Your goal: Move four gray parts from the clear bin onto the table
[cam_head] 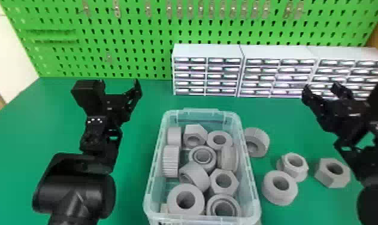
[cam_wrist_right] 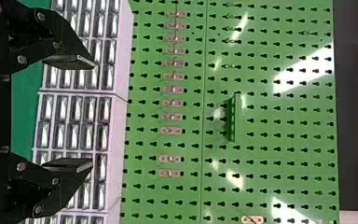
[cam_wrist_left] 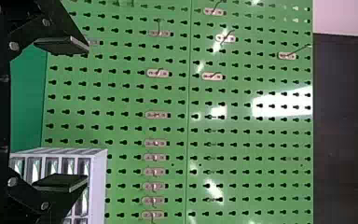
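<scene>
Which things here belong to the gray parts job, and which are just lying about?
For the job:
clear bin
gray parts inside it
four gray parts on the table, right of the bin
left end effector, right end effector, both open

Not needed:
drawer cabinets
pegboard with metal hooks

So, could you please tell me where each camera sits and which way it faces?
Head view: on the head, looking forward and down at the table, bin, gray parts and pegboard; both arms show.
Left wrist view: on the left wrist, facing the pegboard and some drawers; the left end effector shows, open.
Right wrist view: on the right wrist, facing pegboard and drawers; the right end effector shows, open.
Shared: both wrist views include pegboard, drawers and a strip of table.
</scene>
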